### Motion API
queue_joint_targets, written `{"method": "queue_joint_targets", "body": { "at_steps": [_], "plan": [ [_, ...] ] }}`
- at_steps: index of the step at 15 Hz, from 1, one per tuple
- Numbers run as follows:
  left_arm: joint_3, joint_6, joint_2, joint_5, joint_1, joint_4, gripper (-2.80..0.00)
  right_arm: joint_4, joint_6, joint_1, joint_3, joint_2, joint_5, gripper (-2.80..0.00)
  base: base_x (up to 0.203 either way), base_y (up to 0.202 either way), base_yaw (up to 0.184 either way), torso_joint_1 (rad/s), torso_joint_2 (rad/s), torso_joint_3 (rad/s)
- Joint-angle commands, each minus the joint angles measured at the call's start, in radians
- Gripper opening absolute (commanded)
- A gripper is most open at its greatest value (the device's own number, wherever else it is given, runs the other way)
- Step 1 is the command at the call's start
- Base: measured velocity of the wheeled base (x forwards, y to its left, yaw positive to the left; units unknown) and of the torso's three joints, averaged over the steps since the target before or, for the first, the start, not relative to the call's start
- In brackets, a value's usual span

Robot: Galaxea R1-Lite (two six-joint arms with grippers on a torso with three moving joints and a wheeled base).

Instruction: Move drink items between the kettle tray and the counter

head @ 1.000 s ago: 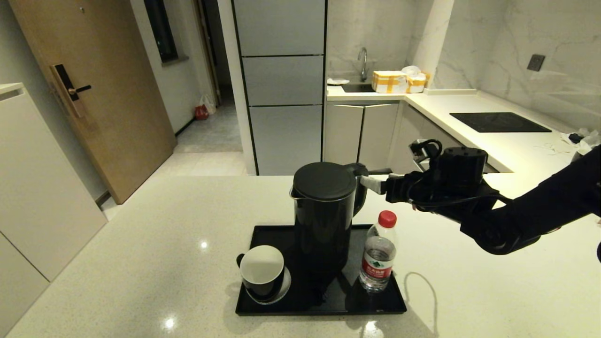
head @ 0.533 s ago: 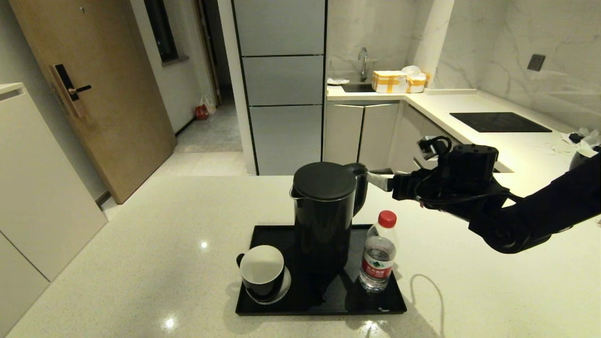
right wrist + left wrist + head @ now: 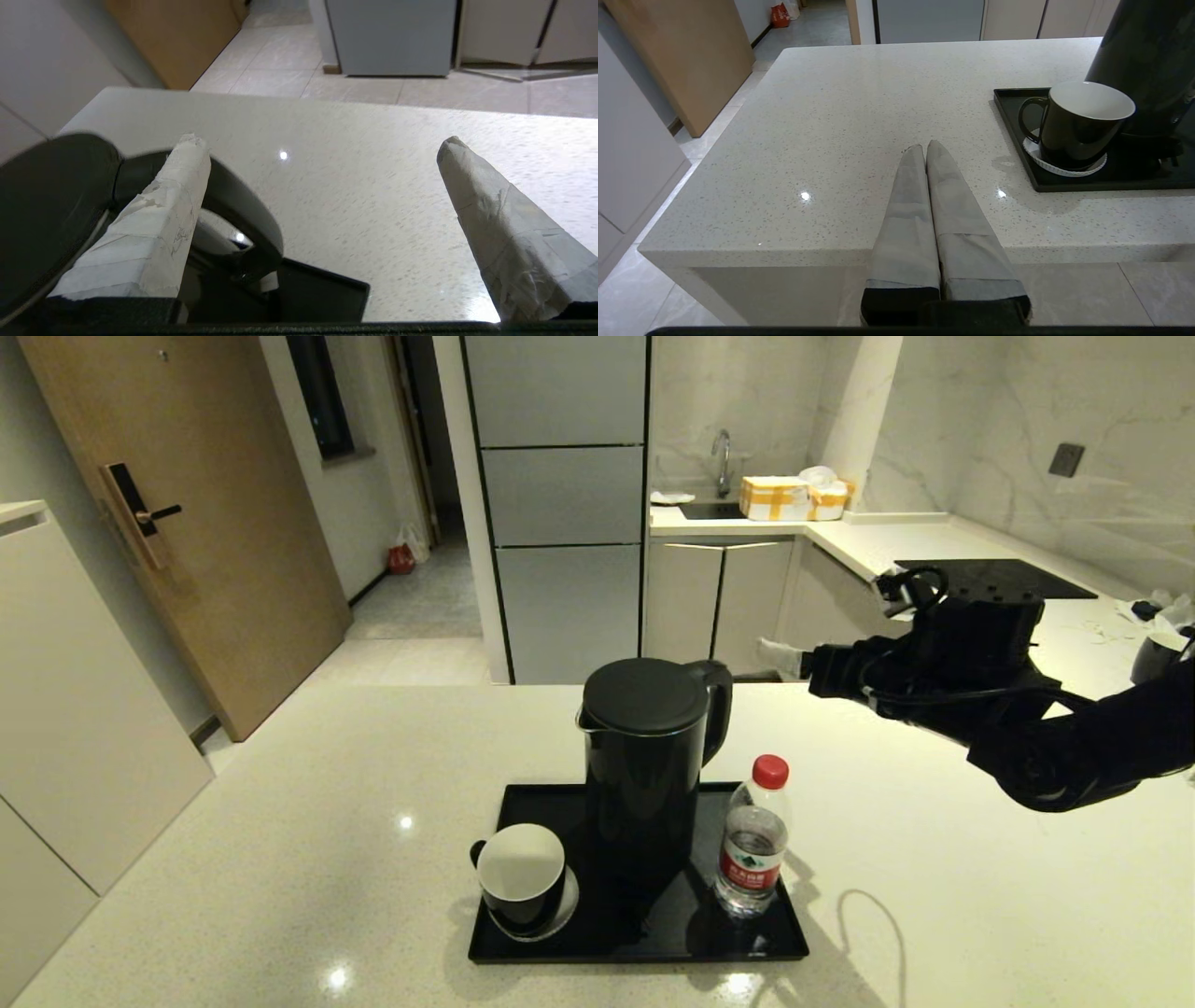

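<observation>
My right end effector (image 3: 322, 158) hangs with its taped fingers (image 3: 159, 224) spread wide and nothing between them, up in the air to the right of the kettle's loop handle (image 3: 717, 705) and clear of it; from the right wrist camera the handle curves just beyond one finger. My left end effector (image 3: 924, 149) sits low at the near edge of the bench (image 3: 840, 116), its two fingers pressed together and empty, out of the head camera's sight. The tall black electric kettle (image 3: 644, 765) stands upright at the middle of the black kettle tray (image 3: 523, 952). The black mug with the white interior (image 3: 521, 877) sits on a white coaster (image 3: 1064, 169) in the tray's near left corner, just beside the kettle. The red-capped water bottle (image 3: 752, 840) stands upright on the tray's right side, near the kettle. The tray rests on the pale speckled bench, with a black hob panel (image 3: 994, 579) on the far counter behind my right arm
</observation>
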Motion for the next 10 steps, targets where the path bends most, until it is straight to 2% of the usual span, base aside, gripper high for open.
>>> {"method": "queue_joint_targets", "body": {
  "at_steps": [1, 2, 3, 4, 7, 10],
  "plan": [
    [0.000, 0.000, -0.002, 0.000, 0.000, 0.000, -2.80, 0.071, 0.017, -0.025, -0.085, -0.053, -0.088, 0.00, 0.000, 0.000, 0.000, 0.000, 0.00, 0.000],
    [0.000, 0.000, 0.000, 0.000, 0.000, 0.000, -2.80, 0.092, 0.022, -0.033, -0.138, -0.061, -0.204, -2.80, 0.000, 0.000, 0.000, 0.000, 0.00, 0.000],
    [0.000, 0.000, -0.002, 0.000, 0.000, 0.000, -2.80, 0.102, 0.023, -0.048, -0.186, -0.073, -0.315, -2.80, 0.000, 0.000, 0.000, 0.000, 0.00, 0.000],
    [0.000, 0.000, -0.002, 0.000, 0.000, 0.000, -2.80, 0.106, 0.025, -0.061, -0.189, -0.096, -0.352, -2.80, 0.000, 0.000, 0.000, 0.000, 0.00, 0.000],
    [0.000, 0.000, -0.002, 0.001, 0.000, 0.000, -2.80, 0.153, 0.026, -0.116, -0.090, -0.220, -0.283, -2.80, 0.000, 0.000, 0.000, 0.000, 0.00, 0.000],
    [0.000, 0.000, -0.001, 0.000, 0.000, 0.000, -2.80, 0.343, 0.020, -0.148, -0.086, -0.400, -0.263, -2.80, 0.000, 0.000, 0.000, 0.000, 0.00, 0.000]
  ]
}}
